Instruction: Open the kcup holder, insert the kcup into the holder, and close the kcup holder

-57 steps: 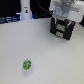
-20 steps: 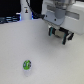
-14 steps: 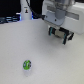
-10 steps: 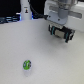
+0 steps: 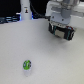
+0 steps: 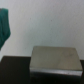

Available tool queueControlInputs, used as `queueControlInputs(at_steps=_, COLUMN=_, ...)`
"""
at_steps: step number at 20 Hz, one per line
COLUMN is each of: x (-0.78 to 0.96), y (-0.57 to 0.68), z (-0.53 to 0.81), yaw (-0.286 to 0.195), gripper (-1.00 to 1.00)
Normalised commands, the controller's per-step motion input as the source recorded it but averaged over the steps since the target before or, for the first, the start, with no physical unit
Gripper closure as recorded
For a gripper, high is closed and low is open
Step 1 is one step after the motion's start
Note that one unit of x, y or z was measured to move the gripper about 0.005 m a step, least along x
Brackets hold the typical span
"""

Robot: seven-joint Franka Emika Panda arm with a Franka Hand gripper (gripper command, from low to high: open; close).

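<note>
Kcup (image 5: pixel 27 64) alone on table (image 5: pixel 50 55); hand visible, state unclear.

Exterior view high, wide over the white table (image 5: pixel 30 45), wrist view close above the kcup holder (image 6: pixel 54 60), shared

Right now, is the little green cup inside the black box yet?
No, it's out. The kcup sits alone on the white table, apart from the kcup holder.

White tabletop (image 5: pixel 30 42), dark blurred backdrop (image 5: pixel 10 17) behind
</note>
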Motion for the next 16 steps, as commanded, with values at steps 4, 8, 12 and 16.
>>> queueControlInputs(at_steps=4, x=-0.17, y=0.24, z=0.02, yaw=0.065, gripper=-1.0)
queueControlInputs(at_steps=8, x=-0.32, y=0.12, z=0.06, yaw=0.001, gripper=-1.0)
queueControlInputs(at_steps=12, x=-0.43, y=0.04, z=0.02, yaw=0.0, gripper=-1.0)
queueControlInputs(at_steps=16, x=-0.34, y=0.06, z=0.0, yaw=0.015, gripper=-1.0)
